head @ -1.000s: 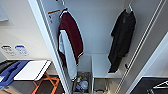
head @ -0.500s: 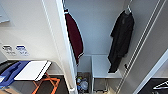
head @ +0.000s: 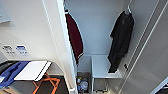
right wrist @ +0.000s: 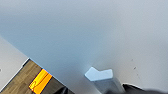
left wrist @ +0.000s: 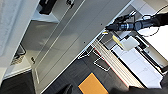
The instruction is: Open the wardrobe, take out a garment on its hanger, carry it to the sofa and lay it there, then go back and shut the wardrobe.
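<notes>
The garment [head: 121,41] hangs on its hanger [head: 127,10] at the right side inside the wardrobe [head: 100,30], which stands open. The hem reaches down to just above a white shelf [head: 102,68]. A dark red garment [head: 74,37] hangs well apart from it, near the open left door [head: 53,42].

I judge the step in hand is to close the wardrobe doors. The right door panel [head: 147,57] is close beside the shirt, so the arm needs care there.

Where the black shirt lies relative to either claw I cannot tell, but both claws are open.
</notes>
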Controlling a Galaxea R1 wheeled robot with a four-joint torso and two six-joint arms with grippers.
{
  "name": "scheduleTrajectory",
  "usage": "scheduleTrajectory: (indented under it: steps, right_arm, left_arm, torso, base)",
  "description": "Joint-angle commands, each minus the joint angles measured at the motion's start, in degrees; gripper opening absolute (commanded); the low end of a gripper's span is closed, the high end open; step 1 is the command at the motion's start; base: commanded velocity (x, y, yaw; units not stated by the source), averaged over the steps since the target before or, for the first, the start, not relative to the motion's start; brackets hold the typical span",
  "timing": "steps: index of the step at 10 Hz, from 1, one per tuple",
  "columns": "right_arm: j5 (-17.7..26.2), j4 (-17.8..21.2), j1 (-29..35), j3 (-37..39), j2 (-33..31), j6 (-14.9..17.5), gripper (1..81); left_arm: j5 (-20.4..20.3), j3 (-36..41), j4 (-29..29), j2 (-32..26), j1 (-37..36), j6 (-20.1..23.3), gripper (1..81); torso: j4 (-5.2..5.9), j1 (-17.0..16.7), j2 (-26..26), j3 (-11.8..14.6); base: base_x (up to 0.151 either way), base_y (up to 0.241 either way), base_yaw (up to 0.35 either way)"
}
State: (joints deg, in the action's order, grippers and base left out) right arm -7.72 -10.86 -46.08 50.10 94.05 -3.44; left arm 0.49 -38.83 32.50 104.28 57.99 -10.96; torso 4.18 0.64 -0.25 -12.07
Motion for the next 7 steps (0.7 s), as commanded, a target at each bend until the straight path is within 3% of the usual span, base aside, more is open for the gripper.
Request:
scheduleTrajectory:
  steps: [1, 4, 7]
  right_arm:
    - [4.7, -2.2, -0.7, -4.8, -5.5, -1.3, 81.1]
    - [2.3, -2.4, -4.6, -3.0, -9.0, -1.4, 81.1]
    - [1.5, -2.2, -7.3, 3.4, -9.3, -2.3, 81.1]
  left_arm:
    - [-1.3, 1.7, 1.0, -3.2, -1.5, 0.8, 81.1]
    - [-1.3, -1.4, 1.0, -2.5, 1.2, 0.9, 81.1]
    - [-1.3, -7.1, 0.5, 0.9, 3.1, 0.9, 81.1]
  torso:
    - [0.00, 0.0, 0.0, 0.0]
    - [0.00, 0.0, 0.0, 0.0]
    - [0.00, -0.2, -0.1, 0.0]
  base:
    - [0.000, 0.000, 0.000]
    - [0.000, 0.000, 0.000]
    - [0.000, 0.000, 0.000]
